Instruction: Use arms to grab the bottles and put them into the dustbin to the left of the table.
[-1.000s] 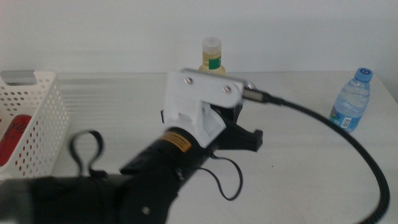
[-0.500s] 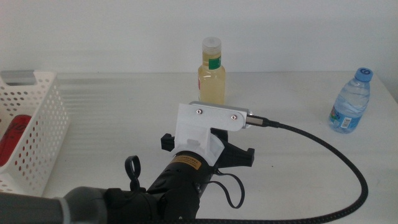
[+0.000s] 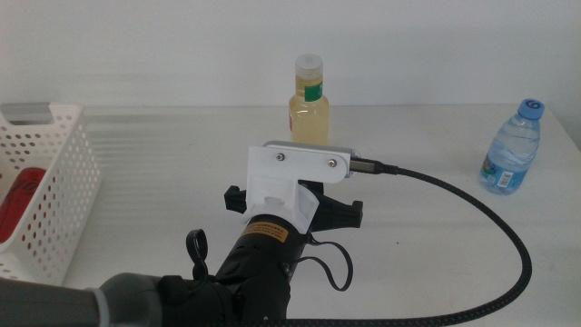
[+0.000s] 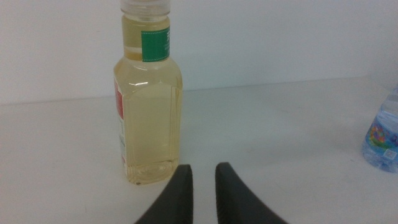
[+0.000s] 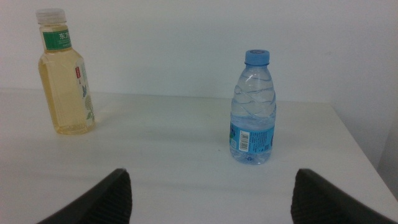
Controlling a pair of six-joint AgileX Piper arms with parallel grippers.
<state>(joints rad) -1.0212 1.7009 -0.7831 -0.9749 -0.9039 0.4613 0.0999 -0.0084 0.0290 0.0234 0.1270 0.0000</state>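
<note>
Left gripper (image 4: 203,177) has dropped low over mid-table and edged left in the last second, jaws nearly together, now facing the yellow bottle (image 3: 309,107) near the far edge, likely next grab. Right gripper (image 5: 211,186), jaws wide, waits facing the water bottle (image 3: 510,150) at the right edge. Red can (image 3: 20,205) lies in the dustbin (image 3: 71,173) on the left.

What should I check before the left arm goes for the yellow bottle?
1. Yellow bottle upright with its cap on: ok.
2. Left gripper aimed at the bottle: not ok, the bottle stands off to one side of the jaws in the left wrist view.
3. Left jaws wide enough for the bottle: not ok, only a narrow gap shows.
4. Dustbin ready to receive: ok, the red can already lies inside with room left.
5. Water bottle away from the approach: ok, far off near the table's right edge.
6. Right gripper out of the way: ok, open, absent from the middle view.
</note>
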